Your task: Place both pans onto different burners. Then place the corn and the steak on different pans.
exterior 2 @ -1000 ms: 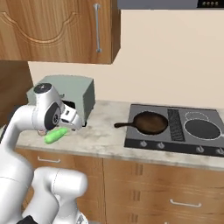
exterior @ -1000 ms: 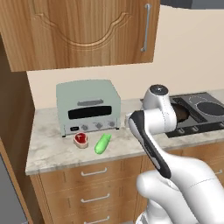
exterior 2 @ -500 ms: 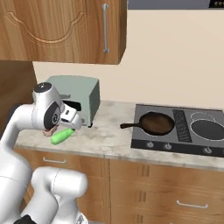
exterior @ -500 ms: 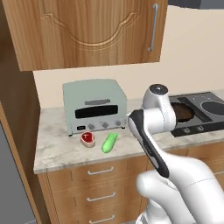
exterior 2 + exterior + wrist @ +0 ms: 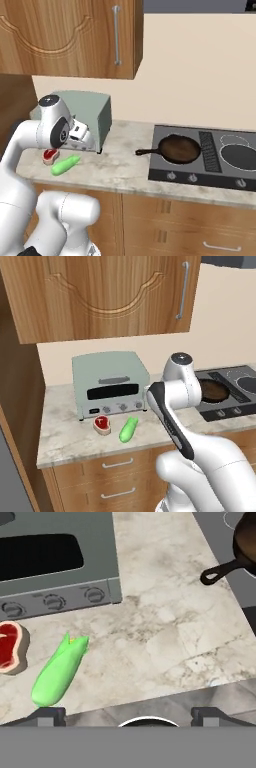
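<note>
Presently, the corn [image 5: 58,671] lies flat on the counter [image 5: 165,632], a bright green tapered cob in its husk, pointed tip toward 1 o'clock in the hand view. The steak [image 5: 11,647] lies just beside it at 10 o'clock, apart from it: a red slab with a pale fat rim, a white bone mark showing in the left base view. Both sit before a pale green toaster oven [image 5: 110,383] with a dark window and three knobs. The claw [image 5: 128,714] stands wide open and empty, its two dark tips above the counter, the corn near the left-hand tip. The rusty brown skillet [image 5: 179,148] rests on the left burner of the dark cooktop [image 5: 205,172], its short handle pointing to 9 o'clock out over the counter. The right burner [image 5: 235,142] is empty, at 3 o'clock of the skillet, with the ribbed grille [image 5: 208,151] between them. The counter is beige veined marble over wooden drawers [image 5: 107,477] with metal pulls. A wooden wall cabinet [image 5: 107,293] with a vertical bar handle hangs above, against a cream wall.
</note>
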Controlling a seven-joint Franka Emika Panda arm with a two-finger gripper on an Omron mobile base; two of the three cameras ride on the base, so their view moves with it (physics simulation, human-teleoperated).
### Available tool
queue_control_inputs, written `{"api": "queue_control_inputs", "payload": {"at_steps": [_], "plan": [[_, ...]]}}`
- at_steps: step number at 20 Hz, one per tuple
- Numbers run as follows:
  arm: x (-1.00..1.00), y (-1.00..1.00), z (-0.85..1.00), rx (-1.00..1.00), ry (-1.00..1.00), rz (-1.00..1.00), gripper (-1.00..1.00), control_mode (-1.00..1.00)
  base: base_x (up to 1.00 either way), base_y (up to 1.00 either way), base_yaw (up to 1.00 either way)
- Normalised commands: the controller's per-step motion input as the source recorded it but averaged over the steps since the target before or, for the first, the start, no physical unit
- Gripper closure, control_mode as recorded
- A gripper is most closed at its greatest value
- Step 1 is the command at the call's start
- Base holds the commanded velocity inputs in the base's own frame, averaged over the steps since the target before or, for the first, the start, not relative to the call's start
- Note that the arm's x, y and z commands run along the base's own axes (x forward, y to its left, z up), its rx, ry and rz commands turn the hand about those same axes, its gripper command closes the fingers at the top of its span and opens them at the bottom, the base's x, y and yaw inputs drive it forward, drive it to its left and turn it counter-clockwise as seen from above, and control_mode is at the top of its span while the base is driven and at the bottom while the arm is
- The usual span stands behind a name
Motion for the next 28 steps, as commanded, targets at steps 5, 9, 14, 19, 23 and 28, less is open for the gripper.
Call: {"api": "queue_control_inputs", "payload": {"at_steps": [5,9,14,19,23,28], "plan": [[0.00,0.00,0.00,0.00,0.00,0.00,-1.00,1.00,0.36,0.00,0.00],[0.00,0.00,0.00,0.00,0.00,0.00,-1.00,1.00,0.33,0.00,0.00],[0.00,0.00,0.00,0.00,0.00,0.00,-1.00,1.00,0.09,-0.24,0.08],[0.00,0.00,0.00,0.00,0.00,0.00,-1.00,1.00,0.00,-0.32,0.05],[0.00,0.00,0.00,0.00,0.00,0.00,-1.00,1.00,0.01,-0.18,-0.02],[0.00,0.00,0.00,0.00,0.00,0.00,-1.00,1.00,0.02,-0.10,-0.05]]}}
